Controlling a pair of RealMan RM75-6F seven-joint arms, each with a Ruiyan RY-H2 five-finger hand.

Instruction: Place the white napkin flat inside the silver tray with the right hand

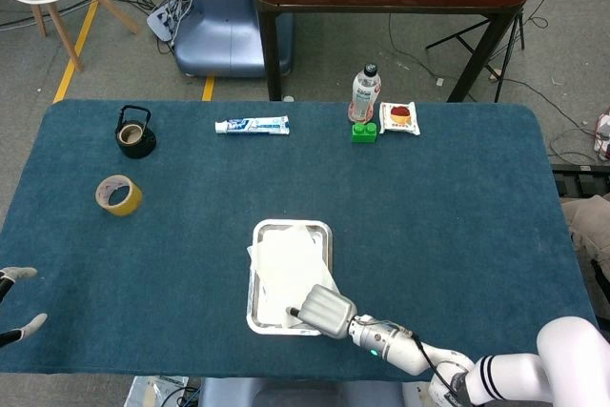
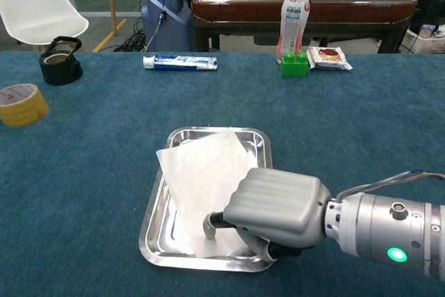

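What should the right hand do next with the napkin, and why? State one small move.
Probably nudge the white napkin slightly to the robot's right, then press it down. The right hand rests on its near end inside the silver tray, but the napkin's left corner overhangs the tray's left rim, so it does not yet lie flat inside.

One napkin (image 2: 206, 177), one tray (image 2: 157, 199).

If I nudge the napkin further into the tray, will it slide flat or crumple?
Probably crumple: the white napkin looks thin and floppy, draping over the silver tray left rim. It seems light, so it may cling to the right hand fingers touching it and lift when withdrawn.
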